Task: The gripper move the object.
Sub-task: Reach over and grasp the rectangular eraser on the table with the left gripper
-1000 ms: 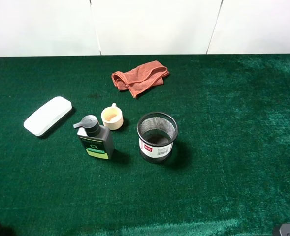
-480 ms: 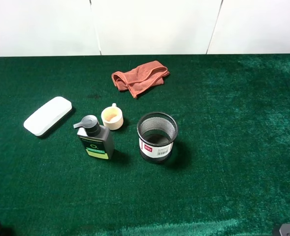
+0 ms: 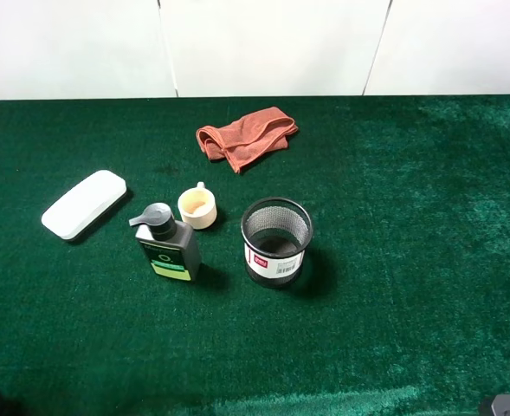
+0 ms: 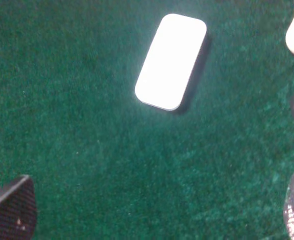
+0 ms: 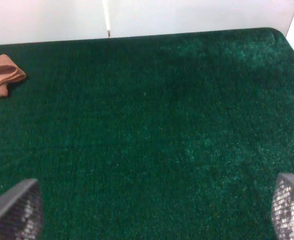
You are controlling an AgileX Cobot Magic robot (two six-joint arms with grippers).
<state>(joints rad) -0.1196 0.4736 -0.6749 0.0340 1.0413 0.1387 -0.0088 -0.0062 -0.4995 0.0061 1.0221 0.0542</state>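
The white case (image 3: 84, 204) is lying flat on the green table (image 3: 410, 173), over on the left side in the high view. It is sitting at a slant, one rounded end pointing toward the table's left front and the other toward the back. It is showing a smooth, plain oblong top and is resting free. The left gripper (image 4: 154, 210) is hovering above the table with its dark, mesh-textured fingers (image 4: 12, 210) spread wide apart. In the wrist view the case is lying ahead of them, well apart.
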